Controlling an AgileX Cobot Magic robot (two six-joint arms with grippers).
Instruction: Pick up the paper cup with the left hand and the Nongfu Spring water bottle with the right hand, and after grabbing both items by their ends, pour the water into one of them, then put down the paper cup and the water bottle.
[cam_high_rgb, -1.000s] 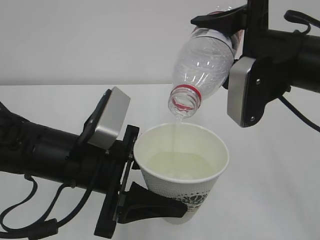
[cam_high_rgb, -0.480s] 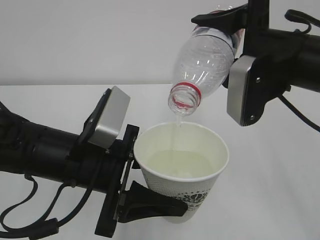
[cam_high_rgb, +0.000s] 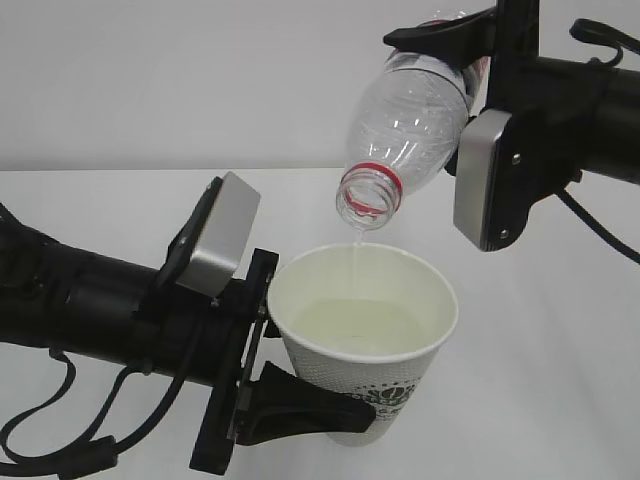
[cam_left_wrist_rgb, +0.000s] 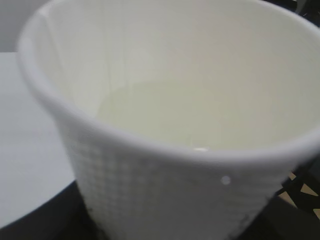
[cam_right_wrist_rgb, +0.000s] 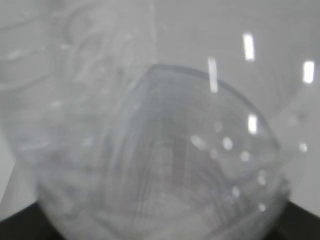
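One paper cup (cam_high_rgb: 362, 340) holds pale yellowish water (cam_high_rgb: 360, 328), roughly a third full, clamped near its base by the left hand (cam_high_rgb: 300, 405) above the tabletop's (cam_high_rgb: 560, 350) near edge. One Nongfu Spring water bottle (cam_high_rgb: 405, 125), nearly drained, tilts mouth-down over it, gripped at its bottom end by the right hand (cam_high_rgb: 470, 40). The stream is thinner than a second ago. Two grippers, both closed on their loads.

Looks like a lab or robot test bench, not a home. Plain white table (cam_high_rgb: 560, 330) with a bare white wall (cam_high_rgb: 180, 80) behind, no decor or household items. Two black robot arms carrying silver-grey wrist camera boxes (cam_high_rgb: 222, 238) and loose black cables (cam_high_rgb: 60, 440).
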